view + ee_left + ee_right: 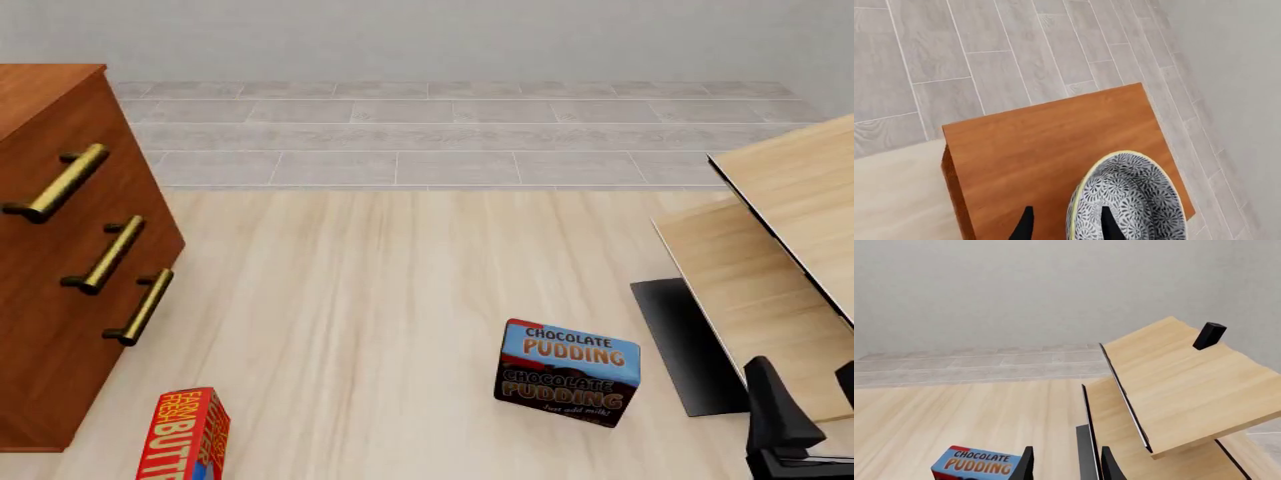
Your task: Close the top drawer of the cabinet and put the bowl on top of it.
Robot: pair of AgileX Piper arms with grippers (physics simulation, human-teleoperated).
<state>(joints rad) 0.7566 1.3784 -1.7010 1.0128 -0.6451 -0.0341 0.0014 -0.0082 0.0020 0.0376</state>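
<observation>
pale wood table (400,300) carries pudding box (567,373), butter box (184,436) and cabinet (54,250). top drawer (60,180) sits flush. bowl (1127,200) rests on cabinet top, left gripper (1064,225) fingers straddling its rim. right gripper (1064,465) parted, empty.

You have a pale wooden table (374,290) that carries everything. On it, at the left, stands the cabinet (54,300), and the bowl (1131,202) sits on its top. A chocolate pudding box (567,373) stands near the middle, a red butter box (184,437) at the near-left edge, and light-wood furniture (774,250) at the right.
</observation>
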